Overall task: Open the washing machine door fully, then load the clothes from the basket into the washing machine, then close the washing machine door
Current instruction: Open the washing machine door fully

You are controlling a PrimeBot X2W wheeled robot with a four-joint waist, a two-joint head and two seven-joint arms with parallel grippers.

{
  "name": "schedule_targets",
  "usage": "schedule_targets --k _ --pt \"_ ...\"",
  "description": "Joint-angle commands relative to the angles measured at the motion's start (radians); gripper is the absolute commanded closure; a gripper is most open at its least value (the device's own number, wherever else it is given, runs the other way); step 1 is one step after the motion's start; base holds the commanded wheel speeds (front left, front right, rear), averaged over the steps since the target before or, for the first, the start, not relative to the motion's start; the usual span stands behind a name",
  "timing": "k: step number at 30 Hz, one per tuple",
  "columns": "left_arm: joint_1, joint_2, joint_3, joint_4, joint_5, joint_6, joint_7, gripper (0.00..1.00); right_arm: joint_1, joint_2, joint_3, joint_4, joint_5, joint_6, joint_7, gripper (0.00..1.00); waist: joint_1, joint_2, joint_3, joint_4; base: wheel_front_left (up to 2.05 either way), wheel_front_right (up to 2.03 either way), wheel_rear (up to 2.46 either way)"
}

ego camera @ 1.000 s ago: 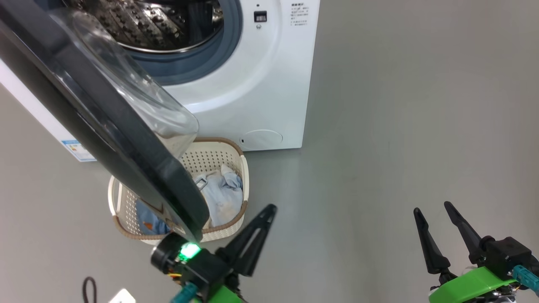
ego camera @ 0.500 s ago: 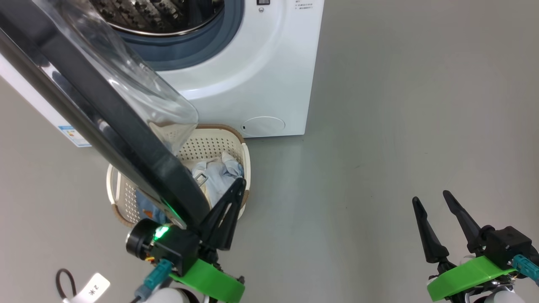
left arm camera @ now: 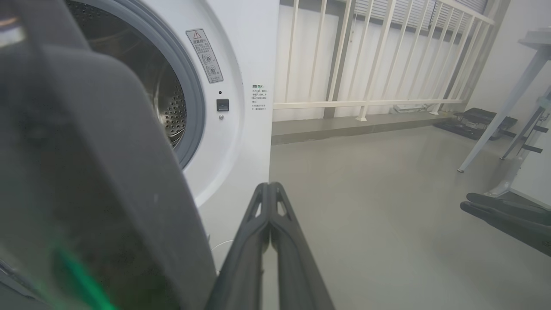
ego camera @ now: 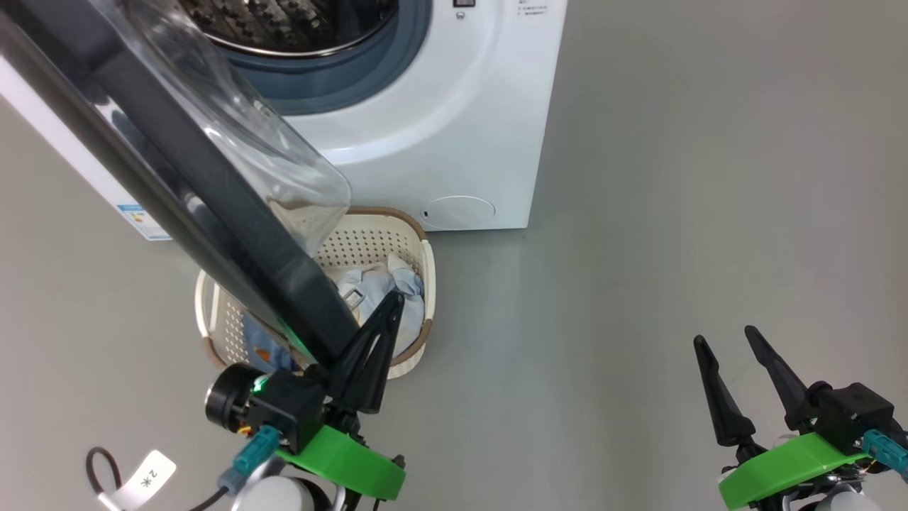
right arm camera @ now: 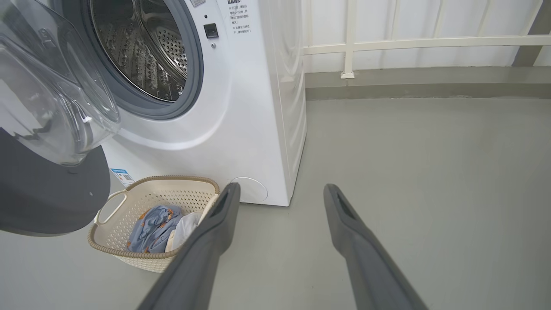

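Moved: left gripper (ego camera: 390, 306) has closed in beside the washing machine door (ego camera: 213, 213) edge.
Left fingers: pressed together, empty.
Right gripper (ego camera: 725, 336): fingers wide, empty.
Clothes (ego camera: 369, 287): in the basket (ego camera: 423, 284), under the open door.

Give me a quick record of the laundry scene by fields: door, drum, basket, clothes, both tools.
Door: washing machine door open, overhanging the basket in the head view
Machine: washing machine white, steel drum exposed
Basket: on the floor before the machine
Clothes: clothes in the basket, blue and pale pieces
Left tool: left tool shut, empty, beside the door's edge; contact unclear
Right tool: right tool open, empty, above the floor
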Motion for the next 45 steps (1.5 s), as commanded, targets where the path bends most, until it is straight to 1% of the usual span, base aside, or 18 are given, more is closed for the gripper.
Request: schedule_targets --k 1,4,11,14,23,33,38,45 --pt "-0.024 0.004 0.036 -0.017 -0.009 0.007 -0.006 1.00 -0.023 -0.016 0.025 -0.017 0.009 0.002 -0.012 0.00 0.0000 0.0000 -0.005 0.007 0.00 0.00 0.00" --pt "-0.018 0.004 0.030 -0.008 -0.016 0.016 -0.006 1.00 -0.021 -0.019 0.028 -0.011 0.012 0.002 -0.012 0.00 0.0000 0.0000 -0.015 0.016 0.00 0.00 0.00" --pt "-0.007 0.003 0.027 0.020 -0.041 0.060 -0.006 1.00 -0.016 -0.016 0.034 -0.003 0.015 0.002 -0.012 0.00 0.0000 0.0000 -0.031 0.032 0.00 0.00 0.00" --pt "-0.003 0.003 0.033 0.026 -0.048 0.081 -0.006 1.00 -0.012 -0.016 0.034 0.002 0.020 0.002 -0.012 0.00 0.0000 0.0000 -0.034 0.040 0.00 0.00 0.00" --pt "0.023 0.003 0.059 0.021 -0.051 0.121 -0.006 1.00 -0.009 -0.012 0.035 0.009 0.028 0.002 -0.012 0.00 0.0000 0.0000 -0.036 0.065 0.00 0.00 0.00" --pt "0.065 0.003 0.084 0.004 -0.056 0.147 -0.006 1.00 -0.007 -0.011 0.039 0.011 0.034 0.002 -0.012 0.00 0.0000 0.0000 -0.033 0.097 0.00 0.00 0.00" --pt "0.085 0.006 0.077 -0.034 -0.043 0.158 -0.006 1.00 -0.003 -0.014 0.035 0.008 0.036 0.002 -0.012 0.00 0.0000 0.0000 -0.029 0.120 0.00 0.00 0.00" --pt "0.156 0.013 0.067 -0.137 -0.039 0.190 0.021 1.00 0.002 -0.016 0.028 0.006 0.035 0.002 -0.012 0.00 0.0000 0.0000 -0.023 0.164 0.00 0.00 0.00"
